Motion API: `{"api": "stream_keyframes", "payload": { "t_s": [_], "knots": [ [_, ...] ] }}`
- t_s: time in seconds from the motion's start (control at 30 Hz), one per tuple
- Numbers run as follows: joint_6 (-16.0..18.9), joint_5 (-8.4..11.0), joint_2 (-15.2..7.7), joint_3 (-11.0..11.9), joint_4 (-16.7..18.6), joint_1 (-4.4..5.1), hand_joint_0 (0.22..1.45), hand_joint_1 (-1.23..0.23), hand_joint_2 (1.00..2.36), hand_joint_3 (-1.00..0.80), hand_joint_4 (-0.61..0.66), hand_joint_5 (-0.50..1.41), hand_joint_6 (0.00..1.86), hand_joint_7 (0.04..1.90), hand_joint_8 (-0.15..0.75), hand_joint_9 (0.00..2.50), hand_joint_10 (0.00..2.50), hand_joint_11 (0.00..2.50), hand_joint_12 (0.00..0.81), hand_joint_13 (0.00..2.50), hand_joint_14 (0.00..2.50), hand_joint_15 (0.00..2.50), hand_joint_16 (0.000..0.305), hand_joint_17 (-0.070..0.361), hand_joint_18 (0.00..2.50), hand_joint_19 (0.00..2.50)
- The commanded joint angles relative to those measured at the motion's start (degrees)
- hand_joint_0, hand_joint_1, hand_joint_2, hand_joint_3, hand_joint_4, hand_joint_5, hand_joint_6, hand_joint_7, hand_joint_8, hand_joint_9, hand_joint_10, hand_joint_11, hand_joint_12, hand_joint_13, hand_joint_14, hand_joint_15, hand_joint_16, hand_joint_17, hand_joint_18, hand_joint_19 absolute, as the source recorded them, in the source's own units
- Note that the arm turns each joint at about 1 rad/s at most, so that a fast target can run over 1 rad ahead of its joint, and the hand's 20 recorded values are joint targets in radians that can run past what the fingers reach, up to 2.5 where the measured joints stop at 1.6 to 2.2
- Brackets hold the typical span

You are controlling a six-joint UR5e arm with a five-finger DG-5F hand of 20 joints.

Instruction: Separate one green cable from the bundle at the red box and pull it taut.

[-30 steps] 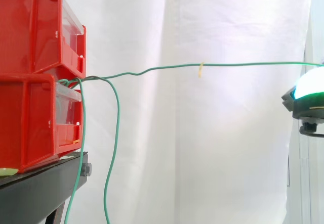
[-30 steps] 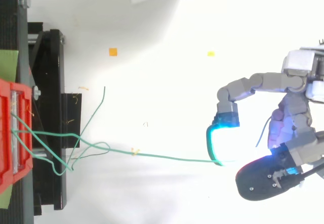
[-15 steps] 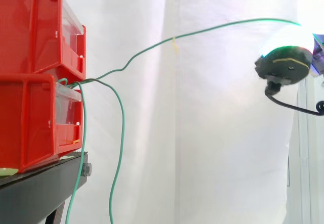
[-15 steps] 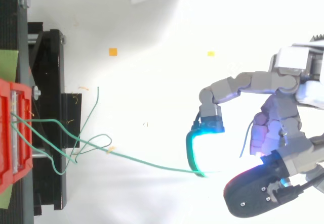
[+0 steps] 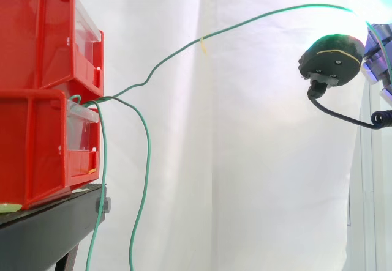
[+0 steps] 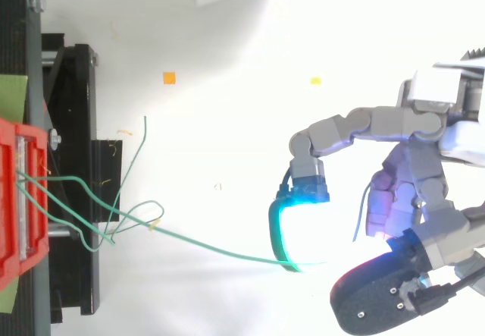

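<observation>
The robot's hand (image 6: 424,192) pinched one green cable (image 6: 220,248) between a cyan-glowing fingertip (image 6: 292,226) and the dark pad opposite it, fingers curled inward around the strand. Seen from above, the hand was well clear of the black stand (image 6: 72,124).

From the side, the hand (image 5: 331,60) was high at the right, in front of the white curtain (image 5: 275,161). The cable left the gap between the upper red bin (image 5: 43,32) and the lower red bin (image 5: 37,142), kinked once just off the bins' front edge, then rose in a long arc to the hand. It was bowed rather than straight along that run. A small yellow tag (image 5: 201,41) sat on the cable about a third of the way up the rise.

The two bins were stacked at the edge of the stand, their clear fronts facing the hand. The rest of the bundle stayed at the bins: two loose green strands (image 5: 146,161) came out of the same gap and hung down past the stand's edge. In the top view more strands formed crossed loops (image 6: 136,211) over that edge, and one free end pointed away from the stand.

A small orange square (image 6: 169,78) and a small yellow mark (image 6: 315,80) lay on the white floor beyond the cable.
</observation>
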Motion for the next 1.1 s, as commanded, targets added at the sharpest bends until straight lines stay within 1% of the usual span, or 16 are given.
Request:
{"api": "stream_keyframes", "payload": {
  "t_s": [0.0,1.07],
  "knots": [
    [0.0,0.0,0.0,0.0,0.0,-0.01,0.73,-0.84,1.02,-0.21,0.02,0.14,0.51,1.43,0.178,1.98,0.02,0.68,0.333,1.5,0.02,0.69,0.03,0.068,1.08,0.62],
    [0.0,0.0,0.0,0.0,0.0,-0.01,0.73,-0.84,1.02,-0.2,0.01,0.14,0.51,1.43,0.171,1.98,0.02,0.67,0.337,1.5,0.02,0.69,0.03,0.068,1.08,0.62]
  ]
}}
